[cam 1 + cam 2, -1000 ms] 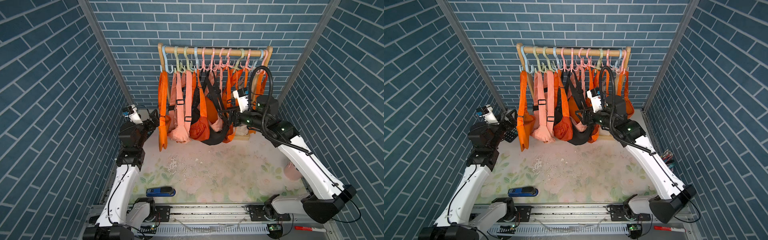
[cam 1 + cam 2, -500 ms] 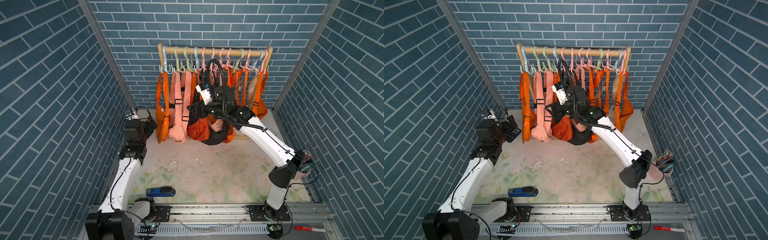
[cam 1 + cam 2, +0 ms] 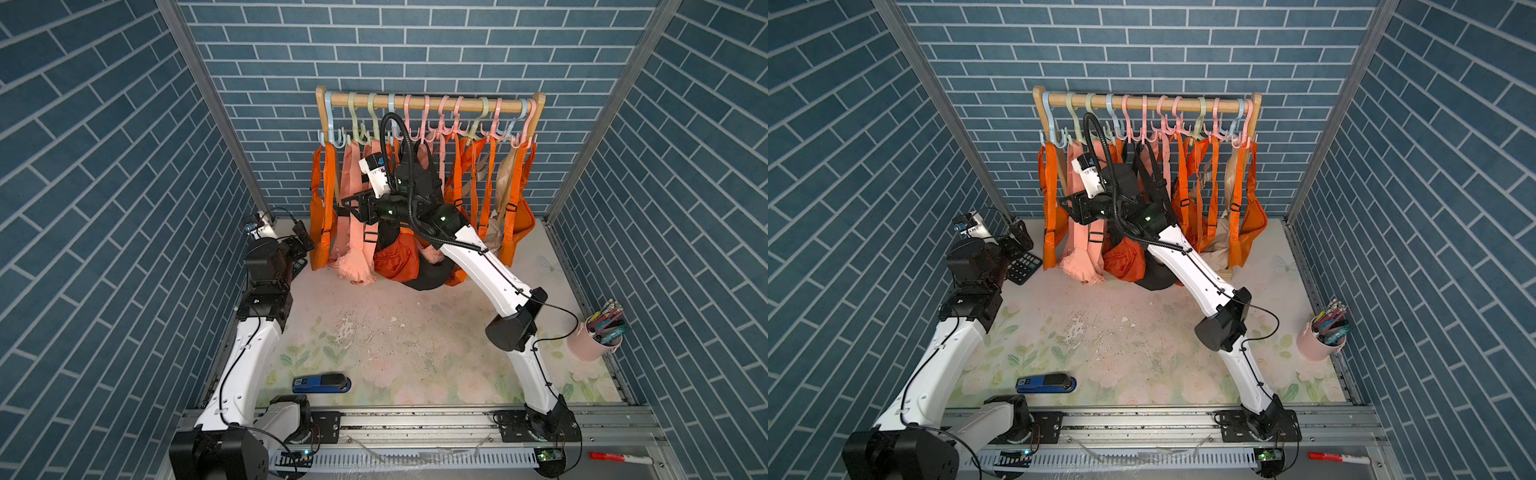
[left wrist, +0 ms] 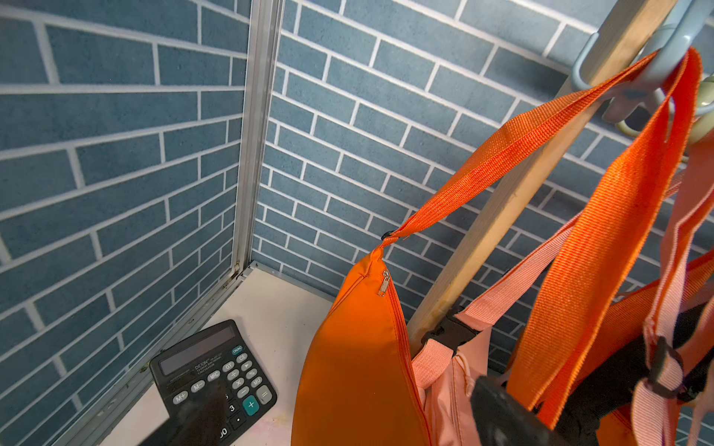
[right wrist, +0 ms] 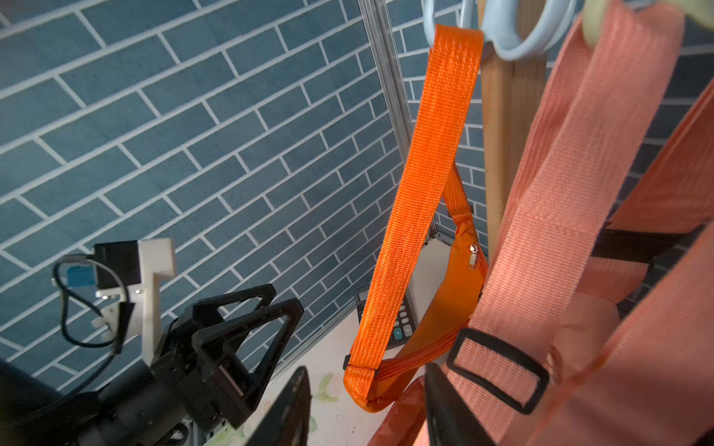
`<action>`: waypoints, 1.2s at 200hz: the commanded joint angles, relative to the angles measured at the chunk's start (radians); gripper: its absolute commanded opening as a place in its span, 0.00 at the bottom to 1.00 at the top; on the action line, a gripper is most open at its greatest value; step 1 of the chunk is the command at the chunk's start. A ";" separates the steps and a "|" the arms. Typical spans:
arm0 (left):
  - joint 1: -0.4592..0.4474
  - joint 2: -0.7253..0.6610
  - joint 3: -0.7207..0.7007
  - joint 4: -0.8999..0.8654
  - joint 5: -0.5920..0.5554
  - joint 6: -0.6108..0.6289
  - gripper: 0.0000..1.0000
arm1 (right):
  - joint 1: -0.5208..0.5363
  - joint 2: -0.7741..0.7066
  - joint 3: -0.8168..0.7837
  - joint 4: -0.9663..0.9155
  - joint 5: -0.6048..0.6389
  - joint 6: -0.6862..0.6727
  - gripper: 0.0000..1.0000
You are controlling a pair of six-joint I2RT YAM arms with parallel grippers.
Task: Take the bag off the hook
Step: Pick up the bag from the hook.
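a booth with blue brick-pattern walls, seen from above. a wooden rail stands at the back of a flowered table. pastel hooks line the rail, and a crowded row of orange and pink bags hangs from them by long straps.

at the left end of the row, an orange bag hangs from a light blue hook. just beside it, a pink bag hangs from a pale green hook, its body resting on the table.

the right arm reaches across to that end of the row. the right gripper is at mid-height of the pink bag's straps. in the right wrist view its two dark fingers stand parted with a clear gap, and a pink strap with a black buckle lies right beside one finger. whether they touch cannot be told. nothing is pinched.

the left gripper hangs low near the orange bag, spread wide and holding nothing, above a black calculator in the back left corner.

nearer the front lie a blue stapler and, by the right wall, a pink cup of pens.
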 commanded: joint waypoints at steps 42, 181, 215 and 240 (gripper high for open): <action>-0.002 -0.020 -0.023 0.044 0.034 -0.015 0.99 | 0.025 0.120 0.033 0.180 -0.030 0.137 0.45; -0.002 0.002 -0.026 0.058 0.064 -0.011 0.99 | 0.025 0.282 0.105 0.429 0.014 0.205 0.27; -0.002 0.008 -0.019 0.058 0.074 -0.012 0.99 | 0.025 0.283 0.108 0.459 0.003 0.210 0.00; -0.002 0.014 -0.007 0.054 0.074 -0.005 0.99 | 0.026 0.257 0.100 0.432 0.000 0.190 0.00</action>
